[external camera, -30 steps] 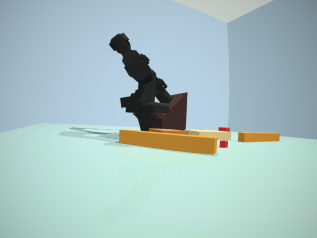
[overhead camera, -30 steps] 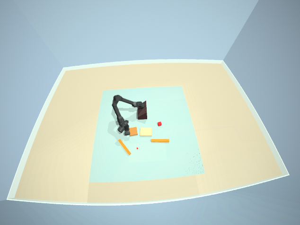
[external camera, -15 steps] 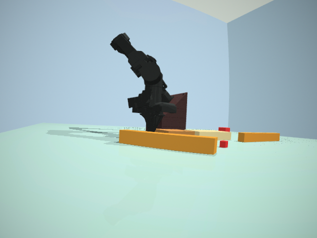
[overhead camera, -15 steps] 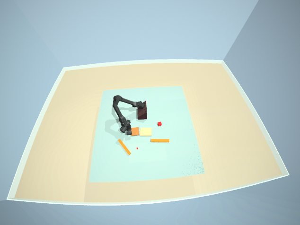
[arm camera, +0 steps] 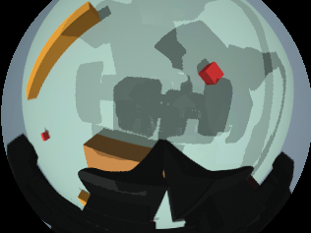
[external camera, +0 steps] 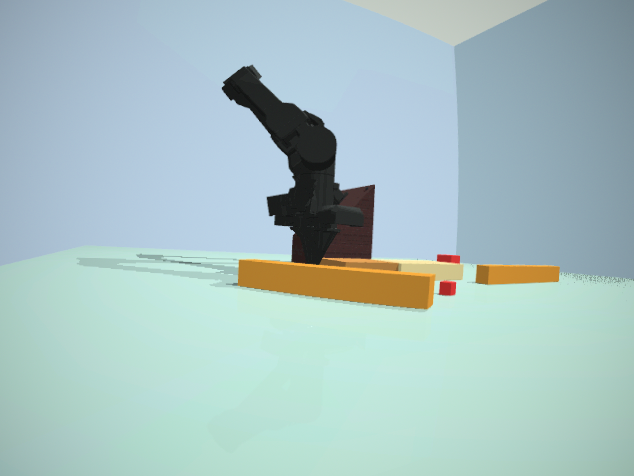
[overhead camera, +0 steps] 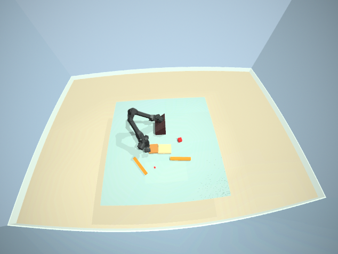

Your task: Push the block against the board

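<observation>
The orange square block (overhead camera: 153,148) (external camera: 361,263) (arm camera: 105,158) lies flat on the mat. Its right side meets the left side of the cream board (overhead camera: 165,149) (external camera: 431,270) in the top view, with no gap visible. Their front and back edges look nearly even; an exact match is too small to tell. My gripper (overhead camera: 147,149) (external camera: 313,262) (arm camera: 162,143) is shut and empty, pointing down low at the block's left side. Its body hides the fingertips in the top view, so contact is hard to tell. The board is hidden in the wrist view.
An orange bar (overhead camera: 140,166) (external camera: 335,283) (arm camera: 59,45) lies angled front left. Another orange bar (overhead camera: 179,158) (external camera: 518,274) lies front right of the board. A red cube (overhead camera: 179,139) is behind right; a smaller one (overhead camera: 154,167) is in front. A dark wedge (overhead camera: 160,128) (external camera: 355,230) stands behind.
</observation>
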Robot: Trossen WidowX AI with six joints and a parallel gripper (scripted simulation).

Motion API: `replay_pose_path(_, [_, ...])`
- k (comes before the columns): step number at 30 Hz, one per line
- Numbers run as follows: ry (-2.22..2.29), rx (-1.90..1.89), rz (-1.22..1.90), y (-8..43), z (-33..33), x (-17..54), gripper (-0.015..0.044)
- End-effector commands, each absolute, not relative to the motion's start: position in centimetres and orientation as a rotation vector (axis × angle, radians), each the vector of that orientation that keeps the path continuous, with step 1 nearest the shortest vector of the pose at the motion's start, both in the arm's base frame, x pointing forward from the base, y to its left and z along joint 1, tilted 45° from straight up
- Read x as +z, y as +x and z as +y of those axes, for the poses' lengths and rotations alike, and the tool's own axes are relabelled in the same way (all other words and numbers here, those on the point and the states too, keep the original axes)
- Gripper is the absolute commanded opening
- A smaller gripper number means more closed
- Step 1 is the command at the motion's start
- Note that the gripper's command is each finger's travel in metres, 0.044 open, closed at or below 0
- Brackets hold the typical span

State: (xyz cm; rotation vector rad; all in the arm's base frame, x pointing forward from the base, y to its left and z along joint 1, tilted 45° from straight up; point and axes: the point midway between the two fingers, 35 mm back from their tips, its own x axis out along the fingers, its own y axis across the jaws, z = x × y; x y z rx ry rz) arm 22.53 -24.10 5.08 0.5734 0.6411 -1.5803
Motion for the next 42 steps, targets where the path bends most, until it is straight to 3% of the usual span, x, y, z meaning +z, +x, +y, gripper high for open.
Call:
replay_pose_path(1, [0.576,-1.58,0.665,22.3,-24.0,4.6,0.0])
replay_pose_path(36, [0.569,-1.581,0.658,22.5,-27.7,8.5,0.0])
replay_pose_path(42, [0.572,-1.582,0.66,22.8,-24.3,11.1,0.0])
